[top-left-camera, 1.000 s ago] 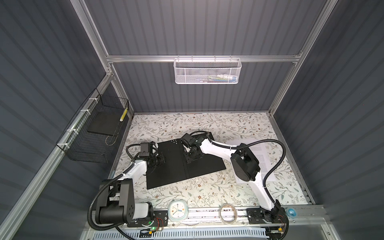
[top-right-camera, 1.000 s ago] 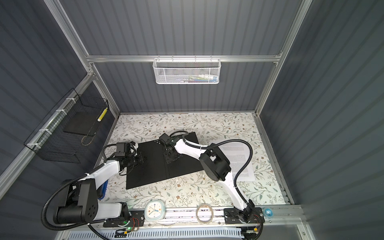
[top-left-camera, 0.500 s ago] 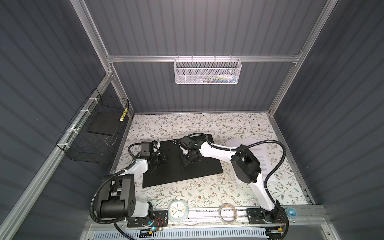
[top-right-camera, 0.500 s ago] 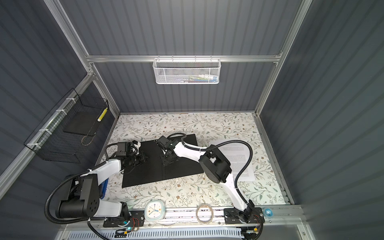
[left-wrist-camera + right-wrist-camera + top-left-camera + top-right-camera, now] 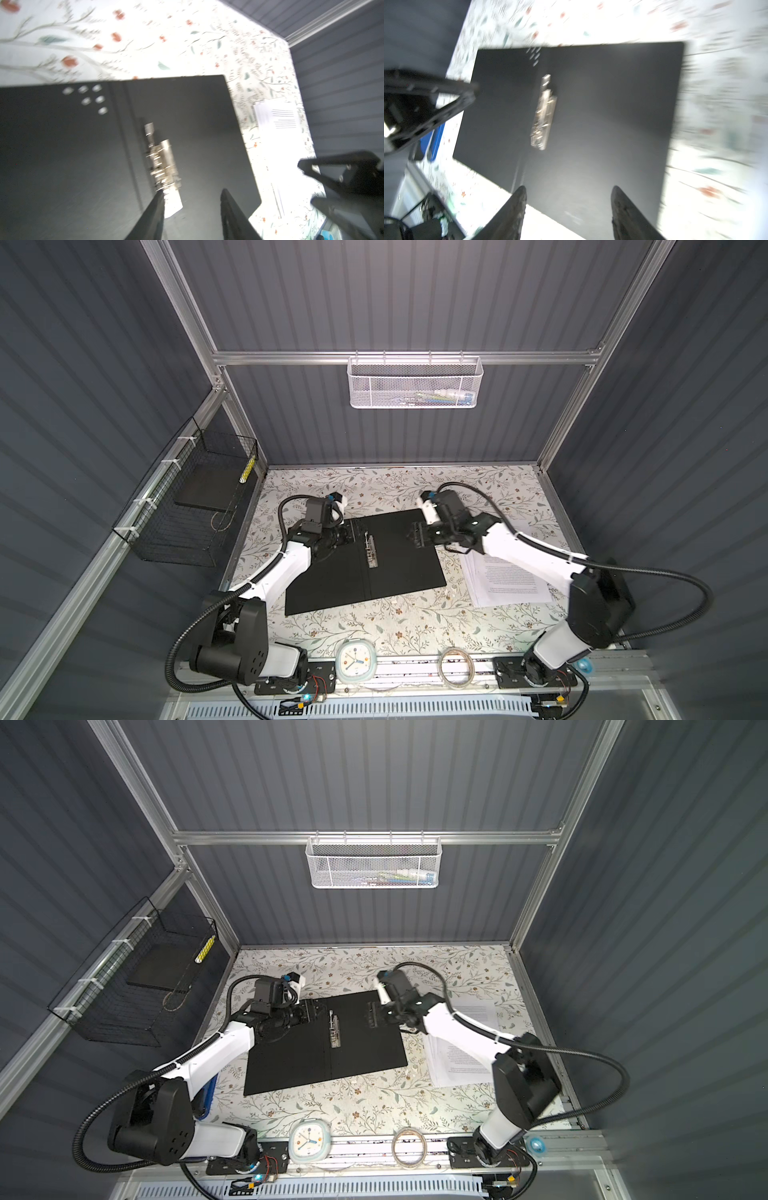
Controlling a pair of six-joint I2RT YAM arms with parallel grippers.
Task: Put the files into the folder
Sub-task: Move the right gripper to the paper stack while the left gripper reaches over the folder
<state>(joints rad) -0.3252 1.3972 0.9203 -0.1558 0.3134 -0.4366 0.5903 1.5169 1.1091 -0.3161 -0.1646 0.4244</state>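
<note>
Arms bend inward; left end effector (image 5: 191, 207), right end effector (image 5: 569, 204) gape empty above folder (image 5: 399, 572).

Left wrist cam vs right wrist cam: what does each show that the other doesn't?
Left wrist only: the files, white printed sheets on the table beside the folder; the right wrist picture is too blurred there to tell. Right wrist only: a blue object past the folder's other cover. Both: the folder open flat, its metal clip, the left gripper and right gripper, both open.

Matt folder (image 5: 399, 568) — shiny metal clip (image 5: 371, 551)
</note>
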